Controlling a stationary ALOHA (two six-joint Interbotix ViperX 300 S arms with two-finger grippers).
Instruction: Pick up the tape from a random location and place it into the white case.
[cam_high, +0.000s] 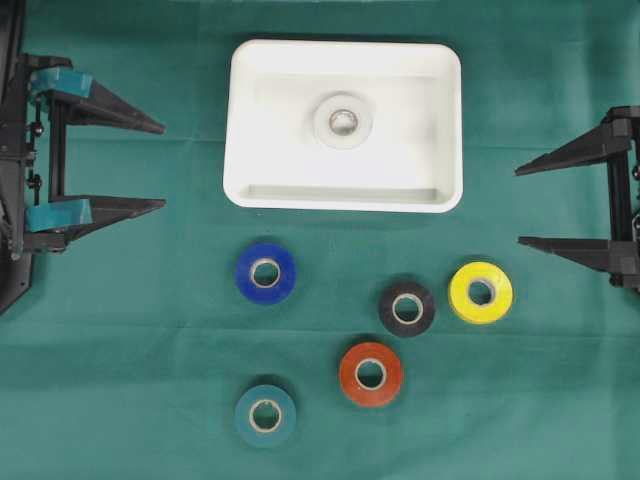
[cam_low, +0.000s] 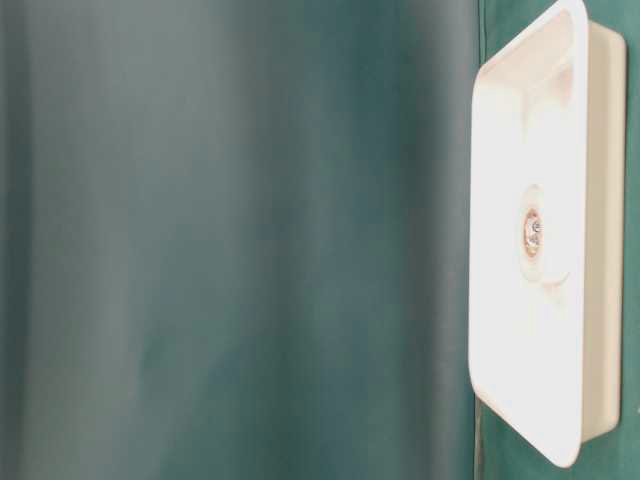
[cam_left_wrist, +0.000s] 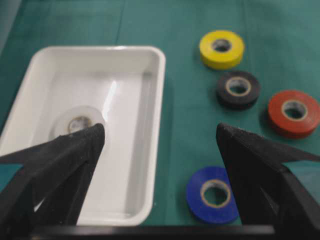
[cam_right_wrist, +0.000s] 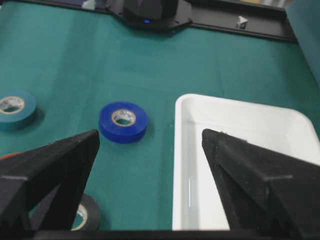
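- Though the case (cam_high: 250, 170) already held 1 pale roll (cam_high: 342, 120), 5 lay flat on the tabletop (cam_high: 130, 330).
- Left pincer (cam_high: 160, 165) and right pincer (cam_high: 520, 205) gaped wide, empty.
- Blue roll (cam_high: 265, 272) likely light, stiff; best pinched across its rim.

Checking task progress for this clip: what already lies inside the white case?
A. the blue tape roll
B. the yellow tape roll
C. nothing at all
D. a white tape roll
D: a white tape roll lies near the middle of the white case, while the coloured rolls sit on the cloth.

Right gripper (cam_right_wrist: 150, 142) jaws spread wide, holding nothing. Between them: blue tape roll (cam_right_wrist: 123, 122) lying flat, left of the white case (cam_right_wrist: 240, 112). Teal roll (cam_right_wrist: 15, 108) at far left.
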